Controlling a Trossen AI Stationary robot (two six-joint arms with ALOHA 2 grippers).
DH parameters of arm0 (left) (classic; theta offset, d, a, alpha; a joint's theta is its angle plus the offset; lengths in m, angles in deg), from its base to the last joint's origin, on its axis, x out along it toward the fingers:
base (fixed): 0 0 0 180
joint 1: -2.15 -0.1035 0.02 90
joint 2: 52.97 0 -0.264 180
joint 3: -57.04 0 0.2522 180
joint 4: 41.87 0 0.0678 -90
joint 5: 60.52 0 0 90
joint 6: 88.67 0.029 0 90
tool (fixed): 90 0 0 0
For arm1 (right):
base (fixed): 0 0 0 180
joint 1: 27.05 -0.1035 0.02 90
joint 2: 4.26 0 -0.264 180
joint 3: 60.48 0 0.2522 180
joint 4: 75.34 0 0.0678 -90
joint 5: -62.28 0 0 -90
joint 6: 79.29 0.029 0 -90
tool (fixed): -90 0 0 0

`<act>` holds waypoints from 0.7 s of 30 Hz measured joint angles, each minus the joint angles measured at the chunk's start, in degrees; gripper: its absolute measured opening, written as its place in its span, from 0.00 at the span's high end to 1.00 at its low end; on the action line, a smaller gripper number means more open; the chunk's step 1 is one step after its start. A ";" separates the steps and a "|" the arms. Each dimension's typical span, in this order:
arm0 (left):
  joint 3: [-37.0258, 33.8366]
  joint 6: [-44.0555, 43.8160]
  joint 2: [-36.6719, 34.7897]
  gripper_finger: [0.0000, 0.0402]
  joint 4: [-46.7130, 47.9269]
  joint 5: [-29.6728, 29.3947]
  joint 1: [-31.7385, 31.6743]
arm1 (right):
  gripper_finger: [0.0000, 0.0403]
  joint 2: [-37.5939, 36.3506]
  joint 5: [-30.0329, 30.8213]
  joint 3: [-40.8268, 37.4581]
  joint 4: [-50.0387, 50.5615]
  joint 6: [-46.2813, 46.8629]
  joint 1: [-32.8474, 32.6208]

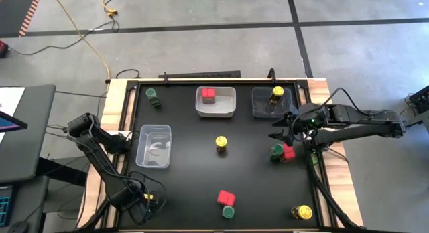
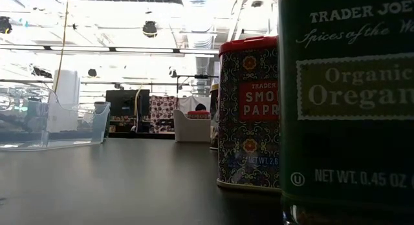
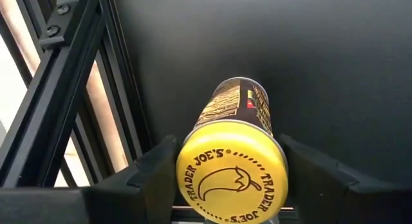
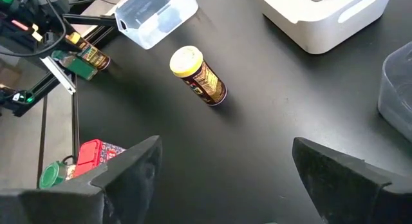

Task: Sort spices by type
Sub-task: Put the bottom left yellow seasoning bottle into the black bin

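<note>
We take the middle jar (image 1: 221,144) as our landmark. Behind it sits a tray (image 1: 216,111) with a box (image 1: 209,94) in it. Behind and to the right is a second tray (image 1: 260,107) holding a jar (image 1: 277,94). Far behind-left stands a lone jar (image 1: 151,96). Directly left lies a third tray (image 1: 153,146). To its right a jar (image 1: 275,152) and a box (image 1: 289,152) touch. In front, a box (image 1: 226,197) stands just behind a jar (image 1: 228,211), with another jar (image 1: 303,211) front-right. Front-left, a lying jar (image 3: 235,102) is clasped between the left gripper's (image 3: 228,163) fingers.

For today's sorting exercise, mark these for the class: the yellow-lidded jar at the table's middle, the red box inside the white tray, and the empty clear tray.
yellow-lidded jar (image 1: 221,141), high view, on its lid
red box (image 1: 209,94), high view, on its top
clear tray (image 1: 153,147), high view, on its bare floor
</note>
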 joint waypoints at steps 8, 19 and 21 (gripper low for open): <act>0.00 2.18 -0.02 0.43 -0.24 0.39 -0.07 | 0.07 0.00 0.00 0.00 0.00 0.00 0.00; 0.00 2.70 -3.65 0.42 -0.07 -4.04 -1.30 | 0.07 0.00 0.00 0.00 0.02 0.00 0.00; 0.00 3.43 -5.55 0.42 -0.12 -7.46 -2.39 | 0.07 0.00 0.00 0.00 0.02 -0.02 0.00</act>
